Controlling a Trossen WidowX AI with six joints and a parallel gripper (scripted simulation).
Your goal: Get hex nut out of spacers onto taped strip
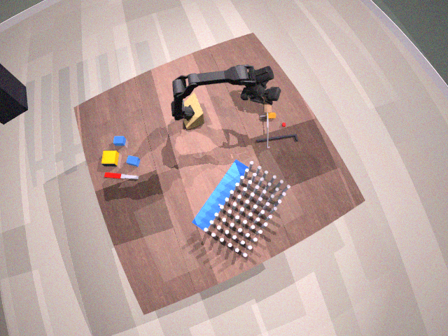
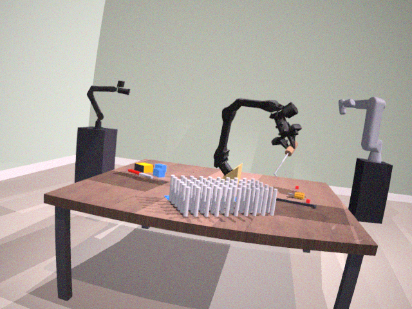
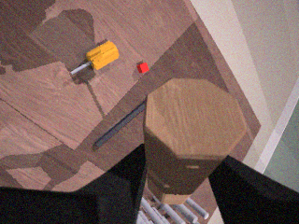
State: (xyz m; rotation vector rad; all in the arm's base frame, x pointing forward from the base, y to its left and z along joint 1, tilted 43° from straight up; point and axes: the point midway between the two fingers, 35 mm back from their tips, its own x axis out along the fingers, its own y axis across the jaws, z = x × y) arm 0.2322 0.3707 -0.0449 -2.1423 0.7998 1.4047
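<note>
My gripper (image 1: 267,103) (image 2: 290,145) (image 3: 176,151) is shut on the wooden handle (image 1: 267,108) (image 2: 290,150) (image 3: 193,121) of a hook tool. The tool's thin pale shaft (image 1: 267,130) (image 2: 280,165) slants down to a small bent tip, held above the table away from the spacers. The white-topped metal spacers (image 1: 237,217) (image 2: 226,203) (image 3: 197,209) stand upright in rows. The blue taped strip (image 1: 213,202) runs along their front. A tiny pale speck (image 1: 220,205) shows by the strip's spacer-side edge; I cannot tell whether it is the nut.
A black L-shaped rod (image 1: 276,138) (image 2: 296,202) (image 3: 121,126), an orange-handled screwdriver (image 1: 271,115) (image 2: 299,195) (image 3: 103,55) and a red cube (image 1: 283,124) (image 2: 308,201) (image 3: 143,67) lie near the tool. A yellow wedge (image 1: 195,112) stands by the arm's base. Blue blocks (image 1: 119,140), a yellow block (image 1: 110,157) and a red-white stick (image 1: 113,176) lie left.
</note>
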